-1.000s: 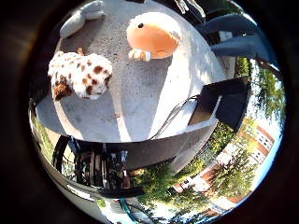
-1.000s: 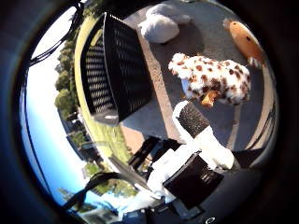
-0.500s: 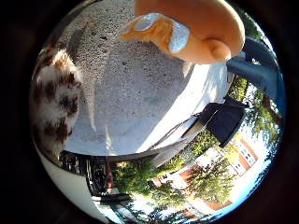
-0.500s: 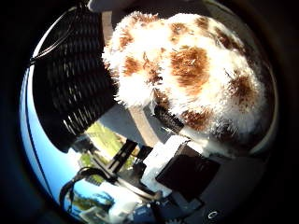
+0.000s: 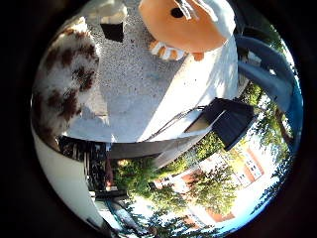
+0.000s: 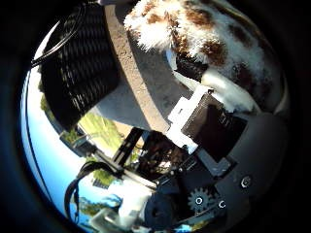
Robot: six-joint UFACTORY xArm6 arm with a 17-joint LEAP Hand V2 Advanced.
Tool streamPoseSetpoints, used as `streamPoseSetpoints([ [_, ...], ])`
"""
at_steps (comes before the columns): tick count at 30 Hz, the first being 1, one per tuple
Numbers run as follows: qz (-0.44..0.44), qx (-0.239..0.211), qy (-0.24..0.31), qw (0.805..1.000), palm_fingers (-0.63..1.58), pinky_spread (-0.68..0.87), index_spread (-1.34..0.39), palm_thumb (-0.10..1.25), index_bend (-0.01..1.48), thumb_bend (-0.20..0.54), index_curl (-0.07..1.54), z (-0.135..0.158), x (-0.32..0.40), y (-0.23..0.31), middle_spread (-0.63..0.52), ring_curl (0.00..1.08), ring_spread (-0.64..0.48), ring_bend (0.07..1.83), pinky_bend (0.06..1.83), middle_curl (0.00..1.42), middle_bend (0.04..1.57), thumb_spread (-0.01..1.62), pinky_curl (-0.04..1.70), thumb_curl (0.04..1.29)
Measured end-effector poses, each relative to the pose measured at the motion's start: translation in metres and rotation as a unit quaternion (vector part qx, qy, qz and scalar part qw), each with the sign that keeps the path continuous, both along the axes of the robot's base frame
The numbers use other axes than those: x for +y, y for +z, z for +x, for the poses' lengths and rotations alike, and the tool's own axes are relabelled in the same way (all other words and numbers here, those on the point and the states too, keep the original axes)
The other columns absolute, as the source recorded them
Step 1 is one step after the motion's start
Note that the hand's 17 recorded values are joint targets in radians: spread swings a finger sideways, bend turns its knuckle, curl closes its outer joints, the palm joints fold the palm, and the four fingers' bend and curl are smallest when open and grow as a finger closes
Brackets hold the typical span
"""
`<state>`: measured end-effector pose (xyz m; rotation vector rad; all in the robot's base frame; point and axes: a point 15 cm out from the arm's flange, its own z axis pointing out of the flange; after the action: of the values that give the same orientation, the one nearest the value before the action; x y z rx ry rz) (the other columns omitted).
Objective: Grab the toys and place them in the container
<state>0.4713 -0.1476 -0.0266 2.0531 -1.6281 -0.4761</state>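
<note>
A white plush toy with brown spots (image 6: 214,34) fills the space close to my palm, resting on the grey speckled table (image 5: 143,94). My right hand (image 6: 209,116) has its thumb curled into the fur, and a fingertip (image 5: 114,22) bends in from the other side, so the fingers close round it. The same spotted toy (image 5: 64,84) shows beside the palm in the little finger view. An orange plush toy (image 5: 183,29) lies on the table a short way beyond. The black mesh container (image 6: 80,63) stands on the table right beside the spotted toy.
The table edge (image 5: 148,144) runs close by, with a black box-like object (image 5: 233,121) below it. A person's legs in blue jeans stand past the orange toy. Trees and buildings lie beyond.
The palm has settled onto the spotted toy, and the thumb has curled in against its fur. A fingertip now shows in the little finger view.
</note>
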Motion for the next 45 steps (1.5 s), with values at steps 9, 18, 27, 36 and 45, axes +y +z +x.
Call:
streamPoseSetpoints([
  [9, 0.058, -0.007, 0.0, 0.998, 0.94, 0.28, -0.82, 1.01, 0.47, -0.004, -0.02, -0.022, 0.033, 0.124, -0.26, 0.83, -0.07, 1.32, 1.2, 1.02, 1.02, 1.15, 0.91, 0.61],
  [18, 0.144, -0.131, 0.06, 0.979, 0.87, 0.24, -0.98, 0.98, 0.61, -0.011, -0.02, -0.034, 0.169, 0.289, -0.28, 0.86, -0.1, 1.38, 1.25, 1.12, 1.06, 1.16, 1.02, 0.68],
  [27, 0.204, -0.14, 0.09, 0.965, 0.85, 0.21, -1.1, 0.96, 0.72, -0.014, -0.02, -0.017, 0.311, 0.271, -0.26, 0.87, -0.11, 1.41, 1.27, 1.15, 1.12, 1.16, 1.09, 0.73],
  [36, 0.177, -0.131, 0.067, 0.973, 0.73, 0.24, -0.96, 0.84, 0.85, -0.03, 0.02, 0.036, 0.37, 0.155, -0.22, 0.79, -0.03, 1.29, 1.13, 1.08, 0.98, 1.21, 1.08, 0.66],
  [45, 0.162, -0.097, 0.068, 0.98, -0.15, 0.41, -0.42, 0.78, 0.64, -0.03, 0.09, 0.036, 0.371, 0.111, -0.01, 0.49, 0.24, 0.71, 0.78, 0.65, 0.28, 1.15, 0.86, 0.56],
])
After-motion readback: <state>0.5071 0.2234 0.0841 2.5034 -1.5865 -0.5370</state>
